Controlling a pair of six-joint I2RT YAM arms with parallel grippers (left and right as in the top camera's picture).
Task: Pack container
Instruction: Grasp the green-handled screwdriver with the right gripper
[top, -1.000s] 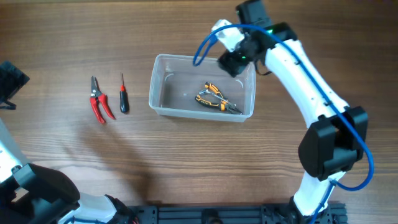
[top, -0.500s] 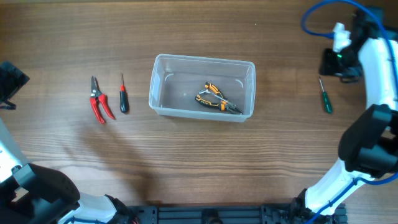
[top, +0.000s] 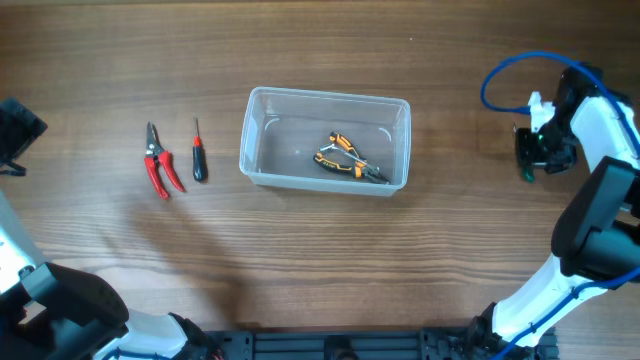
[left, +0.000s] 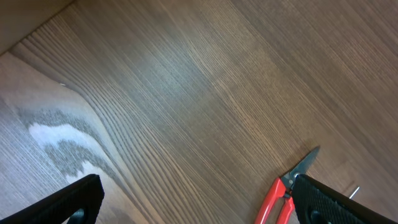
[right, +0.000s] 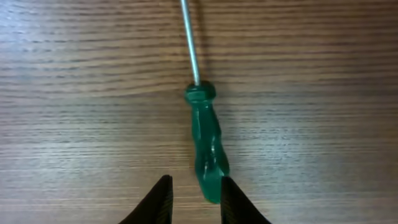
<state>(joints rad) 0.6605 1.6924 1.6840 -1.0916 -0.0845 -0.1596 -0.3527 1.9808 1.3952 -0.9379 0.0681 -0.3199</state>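
Right claw now lower over green screwdriver, fingers apart; left claw likewise apart, beside red snips.

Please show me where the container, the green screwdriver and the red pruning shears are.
container (top: 325, 95): overhead view, on its rim at the picture's upper side.
green screwdriver (right: 207, 146): right wrist view, on its handle.
red pruning shears (top: 157, 172): overhead view, on the red handles.

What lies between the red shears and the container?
A small red-and-black screwdriver lies between the shears and the container, touching neither. The overhead view shows this.
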